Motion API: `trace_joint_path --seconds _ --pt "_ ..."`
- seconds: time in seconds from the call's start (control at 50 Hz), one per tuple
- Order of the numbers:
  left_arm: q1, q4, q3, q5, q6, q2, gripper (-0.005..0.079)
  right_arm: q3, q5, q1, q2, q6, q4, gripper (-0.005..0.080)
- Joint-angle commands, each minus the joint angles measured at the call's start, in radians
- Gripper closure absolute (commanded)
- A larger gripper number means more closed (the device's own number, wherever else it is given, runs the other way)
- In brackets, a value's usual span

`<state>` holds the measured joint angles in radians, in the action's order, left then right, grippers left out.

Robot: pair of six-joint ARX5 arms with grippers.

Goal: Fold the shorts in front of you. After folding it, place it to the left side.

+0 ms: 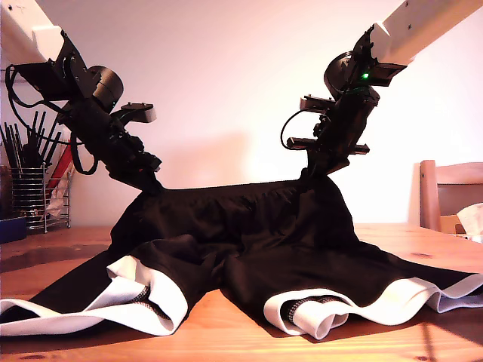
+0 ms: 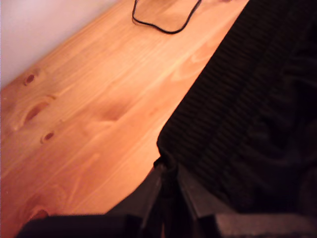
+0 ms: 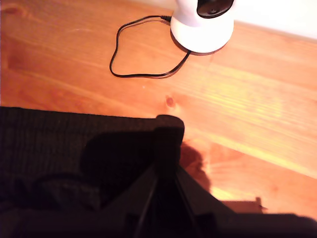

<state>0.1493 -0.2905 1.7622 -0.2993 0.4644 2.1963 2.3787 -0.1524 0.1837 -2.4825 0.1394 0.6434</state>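
You see no fold yet. My first gripper (image 2: 166, 166) and my second gripper (image 3: 168, 129) have their fingers clenched on the waistband corners of the shorts (image 1: 249, 226), raised mid-scene. The legs drape on the surface (image 1: 226, 335). Folding and leftward placement remain.

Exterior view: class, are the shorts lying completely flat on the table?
No. The shorts are lifted at the waistband by two grippers, one at each end, while the white-banded legs rest on the table.

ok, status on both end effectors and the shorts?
Both end effectors, first and second, shut on black white-banded fabric shorts at the waistband, lifted; legs on wooden table. Unfolded.
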Motion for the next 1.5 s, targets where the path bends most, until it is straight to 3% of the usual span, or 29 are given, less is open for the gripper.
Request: trace_joint_path --seconds 0.0,0.5,0.76,1.12,1.48 --pt "-0.041 -0.008 -0.022 0.014 -0.016 0.009 0.0766 -0.039 0.016 -0.040 -0.028 0.006 -0.025 0.0765" --pt "-0.041 0.090 -0.022 -0.042 -0.056 0.009 0.0766 -0.156 0.007 -0.001 -0.022 -0.036 -0.444 0.0765" --pt "-0.061 0.097 -0.022 -0.080 -0.057 0.009 0.0766 -0.200 0.008 0.001 -0.016 -0.038 -0.544 0.0765" --pt "-0.050 0.113 -0.051 -0.142 -0.048 0.008 0.0766 -0.618 0.006 -0.001 0.168 -0.039 -0.848 0.0765" --pt "-0.025 0.220 -0.279 -0.108 -0.058 -0.124 0.0766 -0.886 -0.025 -0.062 0.380 -0.034 -0.883 0.0765"
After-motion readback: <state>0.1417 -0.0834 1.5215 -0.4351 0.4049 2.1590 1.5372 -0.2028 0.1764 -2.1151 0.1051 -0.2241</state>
